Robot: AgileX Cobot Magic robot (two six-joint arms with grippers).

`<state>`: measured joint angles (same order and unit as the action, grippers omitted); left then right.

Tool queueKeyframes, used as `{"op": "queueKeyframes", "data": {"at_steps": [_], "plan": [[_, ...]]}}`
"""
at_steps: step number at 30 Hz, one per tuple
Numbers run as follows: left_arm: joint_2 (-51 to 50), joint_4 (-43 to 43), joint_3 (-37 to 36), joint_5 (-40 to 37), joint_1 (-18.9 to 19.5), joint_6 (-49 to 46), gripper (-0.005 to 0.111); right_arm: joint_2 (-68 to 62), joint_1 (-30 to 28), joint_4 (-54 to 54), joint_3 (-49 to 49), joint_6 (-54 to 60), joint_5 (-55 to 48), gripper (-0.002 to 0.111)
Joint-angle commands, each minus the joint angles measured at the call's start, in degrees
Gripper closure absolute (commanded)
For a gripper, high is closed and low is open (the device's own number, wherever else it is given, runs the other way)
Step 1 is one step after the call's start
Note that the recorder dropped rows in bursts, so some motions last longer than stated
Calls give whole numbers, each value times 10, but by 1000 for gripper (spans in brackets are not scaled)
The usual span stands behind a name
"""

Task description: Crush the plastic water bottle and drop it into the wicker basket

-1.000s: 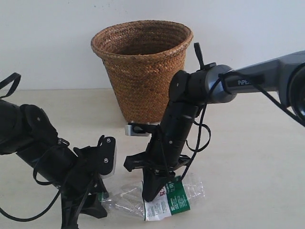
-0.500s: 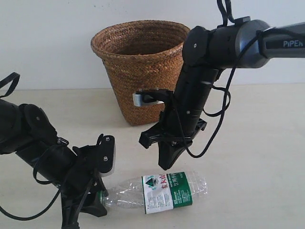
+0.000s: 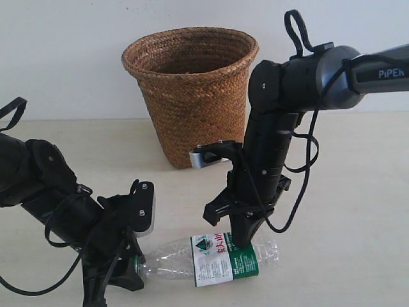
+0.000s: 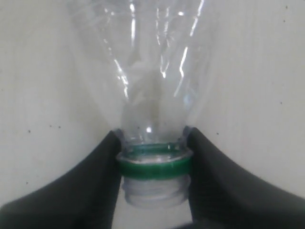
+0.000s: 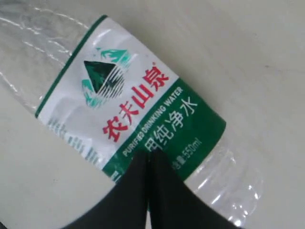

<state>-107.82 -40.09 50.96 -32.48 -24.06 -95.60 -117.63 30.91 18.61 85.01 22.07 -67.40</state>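
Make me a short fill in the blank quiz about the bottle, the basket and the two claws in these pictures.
The plastic water bottle lies on its ___.
The left claw is clamped on the bottle's ___.
The right claw, shut, points down at the bottle's green-and-white ___.
The wicker basket stands ___ behind the bottle.
Missing words: side, neck, label, upright.

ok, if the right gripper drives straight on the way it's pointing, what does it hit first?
The plastic water bottle. The right gripper points down with its fingers together, aimed at the green-and-white label. The tips may already be touching it; depth is unclear.
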Motion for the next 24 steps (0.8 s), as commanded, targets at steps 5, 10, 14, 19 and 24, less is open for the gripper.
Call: {"op": "queueKeyframes", "data": {"at_steps": [5, 10, 14, 19, 24], "plan": [[1, 0, 1, -4, 1, 5, 102, -36, 0, -30, -17, 7, 34, 108], [1, 0, 1, -5, 1, 7, 102, -80, 0, -32, -17, 7, 42, 108], [1, 0, 1, -3, 1, 8, 102, -108, 0, -41, -16, 5, 48, 108], [-15, 0, 1, 0, 1, 9, 102, -143, 0, -54, -14, 5, 46, 108], [-26, 0, 1, 6, 1, 9, 102, -142, 0, -53, 23, -25, -18, 108]]}}
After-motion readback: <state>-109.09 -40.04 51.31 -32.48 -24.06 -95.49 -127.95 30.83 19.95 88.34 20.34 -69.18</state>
